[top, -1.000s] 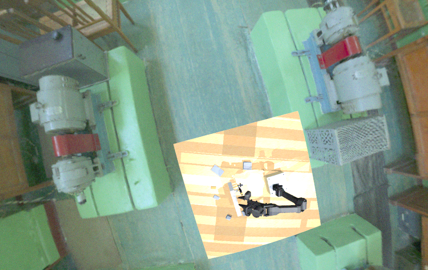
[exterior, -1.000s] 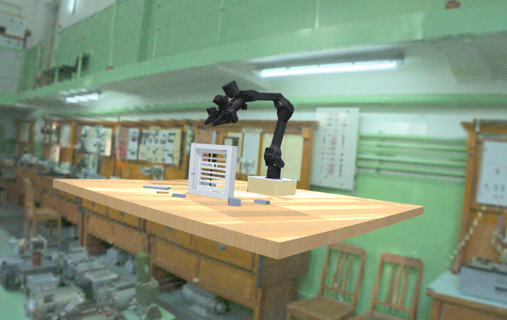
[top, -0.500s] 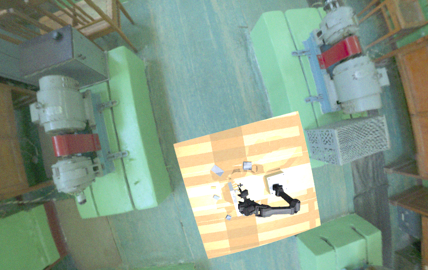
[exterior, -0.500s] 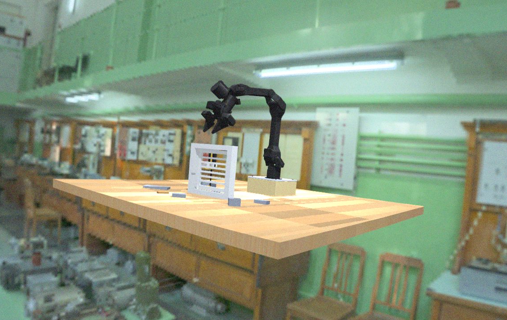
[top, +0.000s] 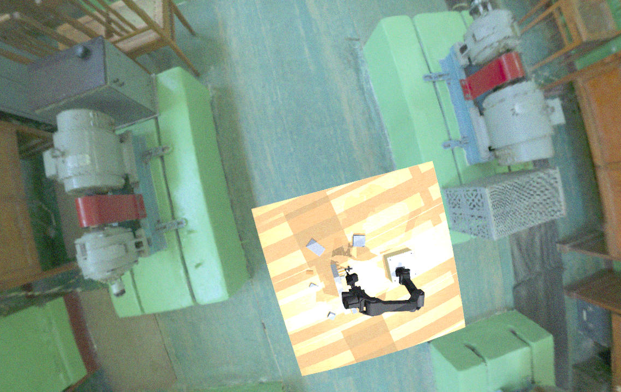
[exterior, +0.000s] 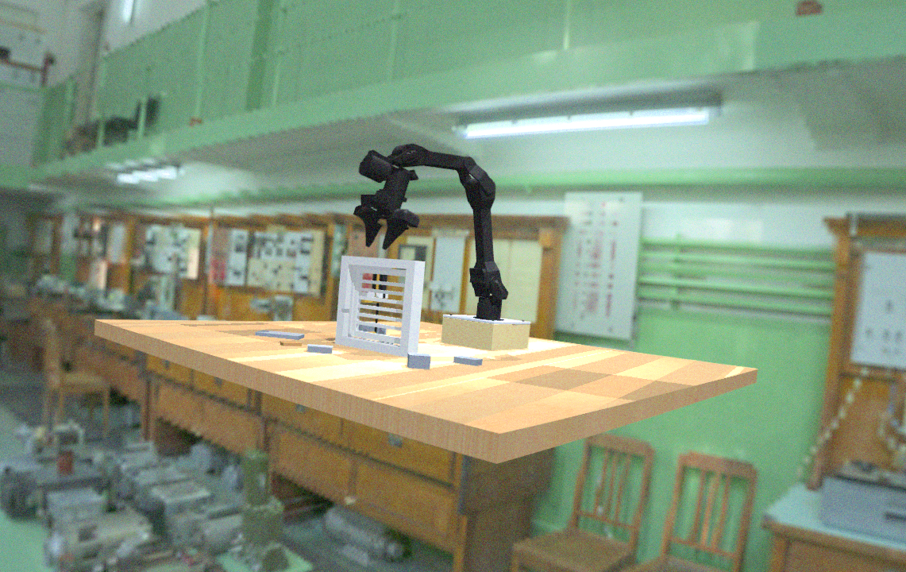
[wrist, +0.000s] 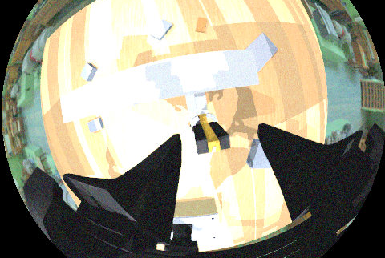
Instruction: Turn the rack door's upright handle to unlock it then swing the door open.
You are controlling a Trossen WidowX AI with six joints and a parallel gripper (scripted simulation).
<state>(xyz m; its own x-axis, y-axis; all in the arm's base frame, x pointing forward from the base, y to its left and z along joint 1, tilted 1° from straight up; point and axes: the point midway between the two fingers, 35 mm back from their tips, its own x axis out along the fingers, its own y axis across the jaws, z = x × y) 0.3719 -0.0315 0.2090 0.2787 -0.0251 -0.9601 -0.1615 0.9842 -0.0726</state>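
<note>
- The gripper [top: 351,292] [exterior: 378,246] [wrist: 220,135] has its two fingers spread well apart, with nothing clamped between them.
- It points down from the bent black arm [top: 390,306] [exterior: 484,234], its tips above the level of the rack's top edge in the exterior view.
- The handle [top: 348,269] [exterior: 377,280] [wrist: 212,135], black with a yellow middle, stands on the arm's side of the rack, below the gripper. In the wrist view it appears between the two fingertips, but neither finger grips it.
- Whether the handle has been turned cannot be told from these views.
- The white frame [top: 336,277] [exterior: 413,306] [wrist: 160,79] stands upright on the wooden table [top: 375,195] [exterior: 584,398] [wrist: 132,18], beyond the handle as seen from the arm's base.
- The slatted door [exterior: 380,297] appears to sit within that frame, rather than swung wide.
- The arm rises from a pale box [top: 391,265] [exterior: 466,334] [wrist: 195,207], apart from the rack.
- A flat grey-blue plate [top: 314,247] [exterior: 279,334] [wrist: 261,51] lies near one end of the frame, with a small orange piece [top: 309,270] [exterior: 291,343] [wrist: 201,25] on the frame's far side.
- A grey-blue block [top: 358,240] [wrist: 258,155] rests on the handle's side of the rack, apart from the handle.
</note>
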